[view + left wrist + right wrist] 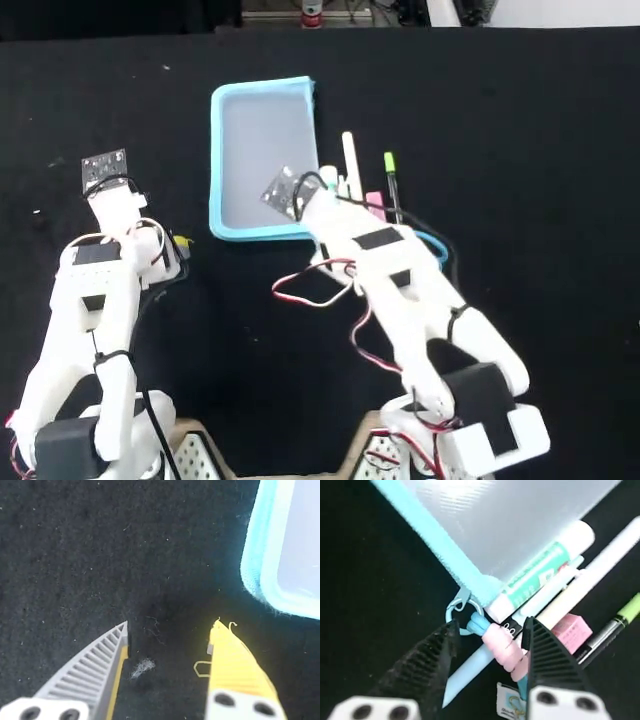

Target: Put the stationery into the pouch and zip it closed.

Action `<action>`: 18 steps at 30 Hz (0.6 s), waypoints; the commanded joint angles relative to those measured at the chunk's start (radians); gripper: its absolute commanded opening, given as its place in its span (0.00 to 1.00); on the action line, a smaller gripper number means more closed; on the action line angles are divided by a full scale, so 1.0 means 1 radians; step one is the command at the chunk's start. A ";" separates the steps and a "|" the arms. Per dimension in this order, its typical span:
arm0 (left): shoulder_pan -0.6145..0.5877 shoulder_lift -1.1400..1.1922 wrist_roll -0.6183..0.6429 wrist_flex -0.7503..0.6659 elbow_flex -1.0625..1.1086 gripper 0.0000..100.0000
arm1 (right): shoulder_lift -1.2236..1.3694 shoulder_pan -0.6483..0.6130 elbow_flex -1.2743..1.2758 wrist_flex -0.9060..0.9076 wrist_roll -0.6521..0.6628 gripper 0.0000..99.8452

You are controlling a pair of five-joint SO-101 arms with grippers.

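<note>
Both part open, left pincer point(171, 625) over black cloth point(75, 555), right pincer point(491, 621) straddling pens point(467, 672) beside pouch point(520, 520)

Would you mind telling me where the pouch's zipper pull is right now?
In the right wrist view, the zipper pull lies at the corner of the pouch, just ahead of the right gripper and its open jaws, beside a pale blue pen.

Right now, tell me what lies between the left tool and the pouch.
Just bare black table lies between the left tool and the pouch, as the left wrist view shows.
</note>
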 commanded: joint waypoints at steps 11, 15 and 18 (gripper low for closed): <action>0.007 -0.012 0.008 -0.017 -0.012 0.25 | 0.064 0.109 -0.053 0.006 0.117 0.20; 0.007 -0.012 0.008 -0.017 -0.012 0.25 | 0.045 0.109 -0.056 0.008 0.100 0.02; 0.007 -0.012 0.008 -0.017 -0.012 0.25 | -0.038 0.109 -0.056 0.035 0.014 0.03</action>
